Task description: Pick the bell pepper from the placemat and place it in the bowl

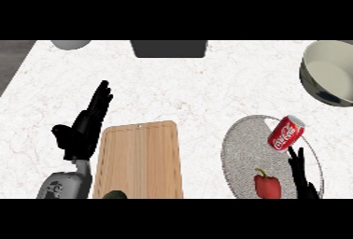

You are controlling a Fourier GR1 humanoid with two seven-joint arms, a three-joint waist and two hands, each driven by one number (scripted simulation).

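My right hand (301, 179), fingers straight, holding nothing, beside the bell pepper (267, 185).

The pepper stands just at my nine o'clock on the placemat (241, 144), stem toward twelve; a cola can (286, 133) leans at twelve. The bowl (331, 70), empty, waits at one o'clock. My left hand (86, 126) rests open, farther off.

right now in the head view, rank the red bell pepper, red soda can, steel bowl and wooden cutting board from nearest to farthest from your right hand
1. Red bell pepper, just left of the right hand.
2. Red soda can, just beyond the fingertips.
3. Steel bowl, far right corner.
4. Wooden cutting board, far to the left.
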